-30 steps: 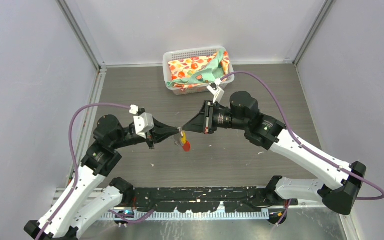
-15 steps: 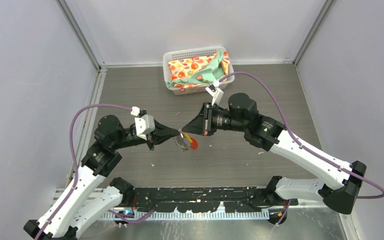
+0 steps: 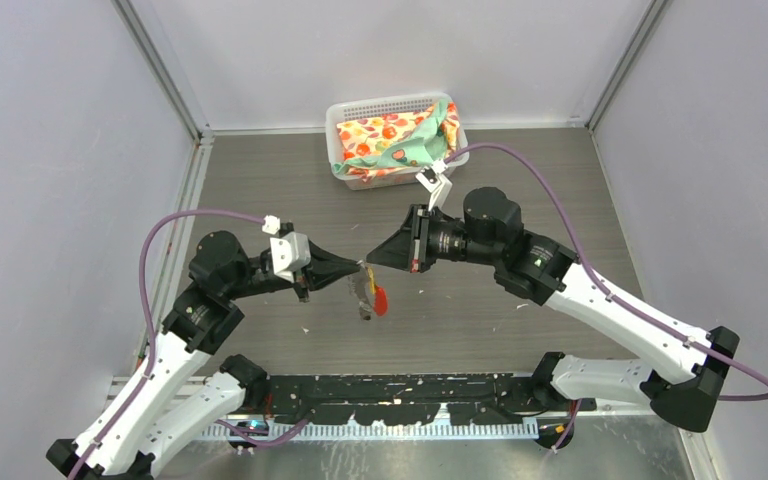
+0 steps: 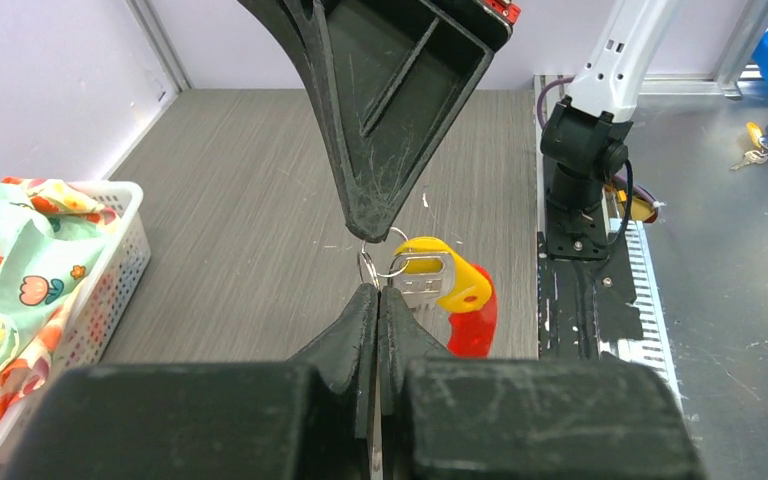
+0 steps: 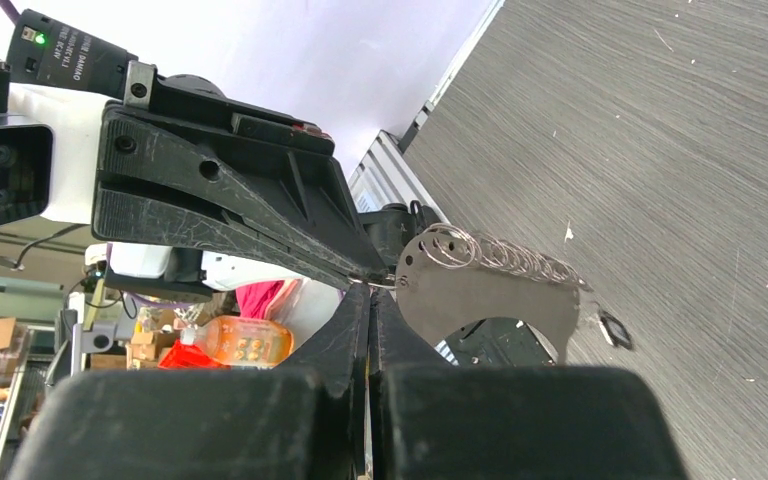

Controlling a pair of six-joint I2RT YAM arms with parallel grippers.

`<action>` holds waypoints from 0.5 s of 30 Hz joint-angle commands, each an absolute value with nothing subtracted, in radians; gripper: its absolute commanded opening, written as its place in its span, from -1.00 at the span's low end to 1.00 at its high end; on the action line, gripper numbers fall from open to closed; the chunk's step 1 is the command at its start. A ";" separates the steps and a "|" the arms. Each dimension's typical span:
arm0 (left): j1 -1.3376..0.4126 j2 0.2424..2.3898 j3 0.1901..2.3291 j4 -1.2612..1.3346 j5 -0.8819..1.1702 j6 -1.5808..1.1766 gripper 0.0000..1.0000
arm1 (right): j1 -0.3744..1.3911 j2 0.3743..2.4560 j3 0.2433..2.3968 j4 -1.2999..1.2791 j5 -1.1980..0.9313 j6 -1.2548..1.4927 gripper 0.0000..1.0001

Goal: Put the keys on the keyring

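Both grippers meet tip to tip above the middle of the table. My left gripper (image 3: 359, 268) (image 4: 378, 290) is shut on the keyring (image 3: 365, 290), which hangs below the tips with its red tag (image 3: 381, 300) (image 4: 472, 322). My right gripper (image 3: 369, 258) (image 5: 370, 290) is shut at the small silver ring (image 4: 388, 260) of the yellow key (image 4: 438, 270). In the right wrist view the keyring's curved silver plate (image 5: 480, 290) carries a row of small loops (image 5: 495, 252). A small black piece (image 5: 612, 328) shows at its far end; I cannot tell whether it is the black-headed key.
A white basket (image 3: 345, 112) with patterned cloth (image 3: 390, 140) stands at the back centre of the table, also at the left in the left wrist view (image 4: 110, 270). Grey walls close in the left, right and back sides.
The hanging keyring and red tag swung right, then settled lower under the left gripper's tip. The right arm shifted slightly to the right. Both grippers stayed shut.
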State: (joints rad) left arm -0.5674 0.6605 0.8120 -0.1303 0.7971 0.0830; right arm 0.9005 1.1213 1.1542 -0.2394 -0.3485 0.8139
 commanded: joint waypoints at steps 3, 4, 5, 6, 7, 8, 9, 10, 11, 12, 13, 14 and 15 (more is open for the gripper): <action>-0.576 0.647 0.809 -0.105 0.821 0.086 -0.99 | 0.914 1.101 1.181 -0.154 -0.341 0.801 -0.98; -0.576 0.648 0.809 -0.105 0.820 0.086 -0.99 | 0.918 1.104 1.182 -0.151 -0.342 0.800 -0.98; -0.577 0.649 0.808 -0.104 0.821 0.085 -0.99 | 0.921 1.108 1.184 -0.151 -0.342 0.799 -0.98; -0.578 0.649 0.808 -0.105 0.819 0.085 -0.99 | 0.924 1.111 1.186 -0.149 -0.343 0.798 -0.98; -0.577 0.649 0.808 -0.104 0.819 0.086 -0.99 | 0.926 1.113 1.187 -0.150 -0.344 0.798 -0.98; -0.578 0.649 0.808 -0.104 0.820 0.086 -0.99 | 0.926 1.116 1.189 -0.149 -0.343 0.796 -0.98; -0.578 0.649 0.808 -0.104 0.820 0.086 -0.99 | 0.927 1.117 1.189 -0.145 -0.344 0.796 -0.98; -0.578 0.649 0.808 -0.105 0.821 0.086 -0.99 | 0.929 1.118 1.189 -0.141 -0.342 0.798 -0.98; -0.578 0.649 0.808 -0.106 0.819 0.086 -0.99 | 0.931 1.118 1.189 -0.140 -0.341 0.798 -0.98; -0.578 0.649 0.808 -0.107 0.819 0.086 -0.99 | 0.932 1.118 1.189 -0.139 -0.341 0.799 -0.98; -0.578 0.648 0.808 -0.107 0.819 0.086 -0.99 | 0.934 1.117 1.190 -0.137 -0.339 0.798 -0.98; -0.578 0.647 0.808 -0.107 0.818 0.086 -0.99 | 0.936 1.118 1.190 -0.138 -0.339 0.798 -0.98; -0.578 0.647 0.809 -0.107 0.817 0.086 -0.99 | 0.936 1.120 1.191 -0.137 -0.339 0.799 -0.98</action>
